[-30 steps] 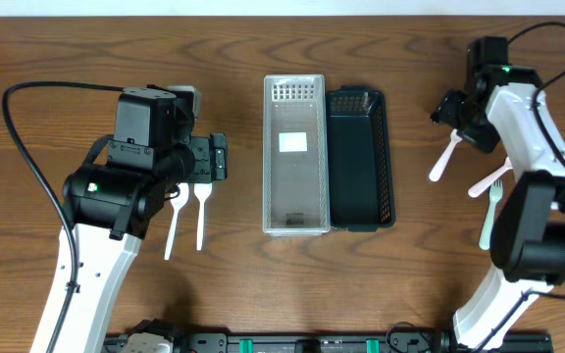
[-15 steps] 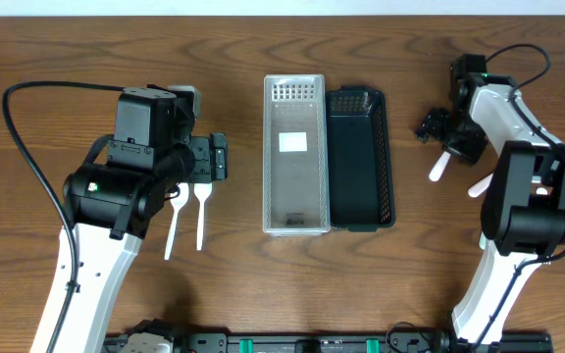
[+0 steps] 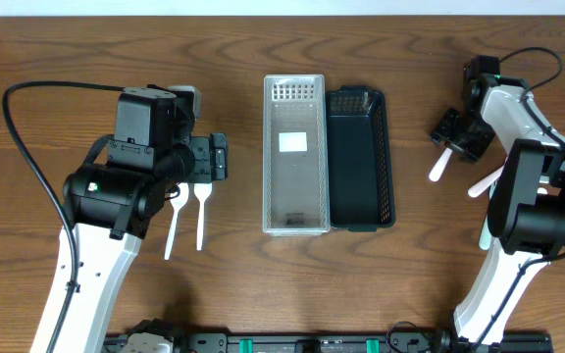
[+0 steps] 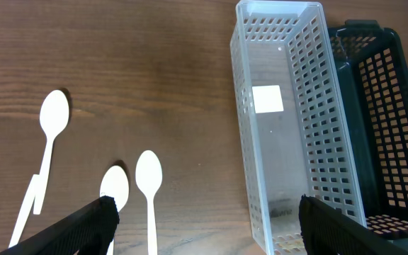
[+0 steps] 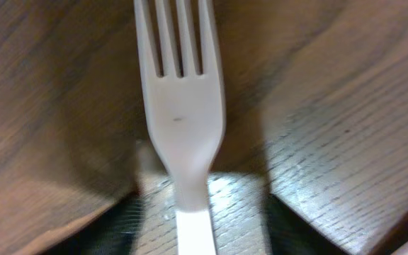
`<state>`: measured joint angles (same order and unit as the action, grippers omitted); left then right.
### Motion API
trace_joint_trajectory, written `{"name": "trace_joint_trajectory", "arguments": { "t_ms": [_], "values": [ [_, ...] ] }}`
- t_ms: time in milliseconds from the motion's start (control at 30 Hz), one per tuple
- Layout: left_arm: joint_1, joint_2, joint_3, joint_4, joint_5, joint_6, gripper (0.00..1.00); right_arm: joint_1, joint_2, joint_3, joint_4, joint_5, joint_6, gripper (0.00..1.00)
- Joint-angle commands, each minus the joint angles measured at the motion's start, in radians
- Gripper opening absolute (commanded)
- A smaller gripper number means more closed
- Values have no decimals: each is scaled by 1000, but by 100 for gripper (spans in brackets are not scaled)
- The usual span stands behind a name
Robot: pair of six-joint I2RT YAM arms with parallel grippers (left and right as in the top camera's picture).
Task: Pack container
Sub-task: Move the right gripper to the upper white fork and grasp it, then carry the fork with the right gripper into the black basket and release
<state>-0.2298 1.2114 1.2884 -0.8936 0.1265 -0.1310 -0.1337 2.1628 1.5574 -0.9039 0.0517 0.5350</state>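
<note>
your left gripper (image 4: 207, 209) wide open above white spoons (image 4: 149, 173) on the table (image 3: 67, 49), clear bin (image 3: 293, 147) and black basket (image 3: 361, 157) touching side by side in the middle, your right gripper (image 3: 461, 134) low over a white fork (image 5: 179, 106), jaws apart on both sides of its handle

A robotics lab bench: left arm (image 3: 94, 257) and right arm (image 3: 530, 211), cabled, at a wooden table (image 3: 263, 284).
</note>
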Motion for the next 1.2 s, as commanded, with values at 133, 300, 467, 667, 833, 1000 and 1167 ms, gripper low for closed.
{"name": "trace_joint_trajectory", "arguments": {
  "t_ms": [133, 300, 467, 667, 833, 1000, 1167],
  "values": [
    [5, 5, 20, -3, -12, -2, 84, -26, 29, 18, -4, 11, -28, 22],
    [5, 5, 20, -3, -12, -2, 84, -26, 29, 18, -6, 11, -28, 9],
    [5, 5, 20, -3, -12, -2, 84, -22, 29, 18, -9, 11, -29, 1],
    [5, 5, 20, -11, -75, -2, 84, 0, 4, 22, -43, 11, -35, 1],
    [32, 5, 20, -29, -93, -2, 85, 51, -105, 47, -82, 11, -71, 1],
    [79, 5, 19, -47, -93, -6, 85, 168, -291, 68, -98, 8, -155, 1],
    [106, 10, 14, -49, -93, -6, 85, 327, -425, 68, -114, 8, -230, 2]
  ]
}}
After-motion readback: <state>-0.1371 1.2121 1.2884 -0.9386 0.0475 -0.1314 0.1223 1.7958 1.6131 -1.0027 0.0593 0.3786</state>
